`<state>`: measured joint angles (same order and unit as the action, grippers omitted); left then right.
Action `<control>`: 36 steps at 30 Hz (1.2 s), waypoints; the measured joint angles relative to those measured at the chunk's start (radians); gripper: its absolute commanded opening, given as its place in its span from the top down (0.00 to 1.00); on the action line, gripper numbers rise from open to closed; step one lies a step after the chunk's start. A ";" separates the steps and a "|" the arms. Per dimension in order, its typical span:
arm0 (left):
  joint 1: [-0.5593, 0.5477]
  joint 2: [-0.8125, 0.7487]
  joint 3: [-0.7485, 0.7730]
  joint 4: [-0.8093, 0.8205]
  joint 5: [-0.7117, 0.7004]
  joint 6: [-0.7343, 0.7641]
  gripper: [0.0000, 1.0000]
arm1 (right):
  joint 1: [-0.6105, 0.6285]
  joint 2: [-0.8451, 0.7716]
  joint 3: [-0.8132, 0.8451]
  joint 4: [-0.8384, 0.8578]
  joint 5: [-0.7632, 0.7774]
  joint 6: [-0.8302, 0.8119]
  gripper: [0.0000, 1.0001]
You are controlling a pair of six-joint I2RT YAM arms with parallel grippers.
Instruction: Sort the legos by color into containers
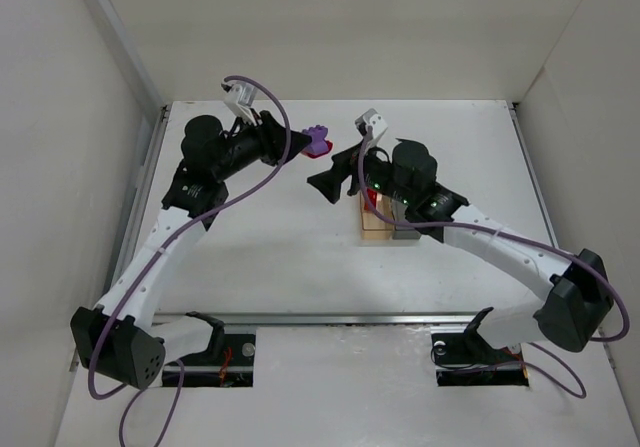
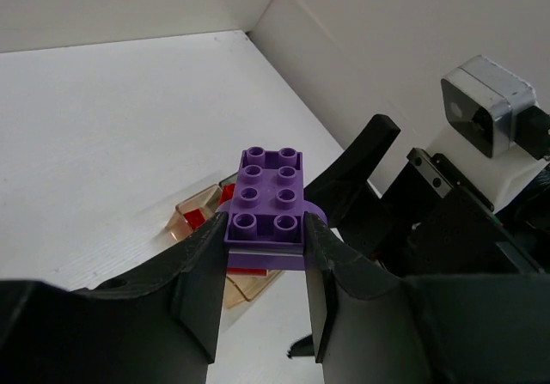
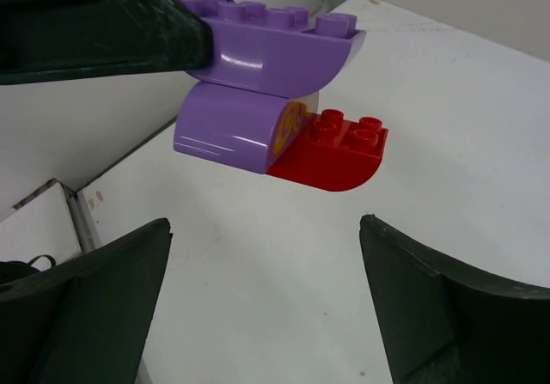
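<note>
My left gripper (image 1: 303, 145) is shut on a purple lego (image 2: 270, 197), holding it above the table at the back. In the right wrist view this top purple brick (image 3: 275, 45) carries a second, curved purple brick (image 3: 225, 128) and a red lego (image 3: 342, 149) stuck beneath it. My right gripper (image 3: 266, 264) stands open just in front of and below the cluster, with nothing between its fingers. The amber container (image 1: 374, 229) holds red bricks (image 2: 196, 218). The grey container (image 1: 406, 231) sits beside it, mostly hidden under my right arm.
White walls close in the table on the left, back and right. The two wrists are close together near the back middle, and my right arm (image 1: 500, 247) stretches over the containers.
</note>
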<state>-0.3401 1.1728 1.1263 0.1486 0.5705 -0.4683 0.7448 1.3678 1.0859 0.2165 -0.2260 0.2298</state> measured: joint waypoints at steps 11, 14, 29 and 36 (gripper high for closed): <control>0.001 -0.008 0.000 -0.021 -0.074 0.004 1.00 | 0.038 -0.024 0.038 0.046 0.100 0.013 0.15; 0.001 -0.008 0.000 -0.029 -0.083 0.015 1.00 | 0.042 -0.016 0.068 0.045 0.129 0.017 0.17; 0.002 -0.008 0.000 -0.049 -0.095 0.031 1.00 | 0.042 0.107 0.170 0.019 0.147 0.028 0.35; 0.002 -0.008 0.000 -0.047 -0.098 0.033 1.00 | 0.042 0.118 0.185 0.010 0.156 0.026 0.75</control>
<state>-0.3382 1.1652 1.1263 0.1020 0.4728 -0.4351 0.7868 1.4860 1.2709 0.2260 -0.0696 0.2554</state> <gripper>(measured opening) 0.330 0.399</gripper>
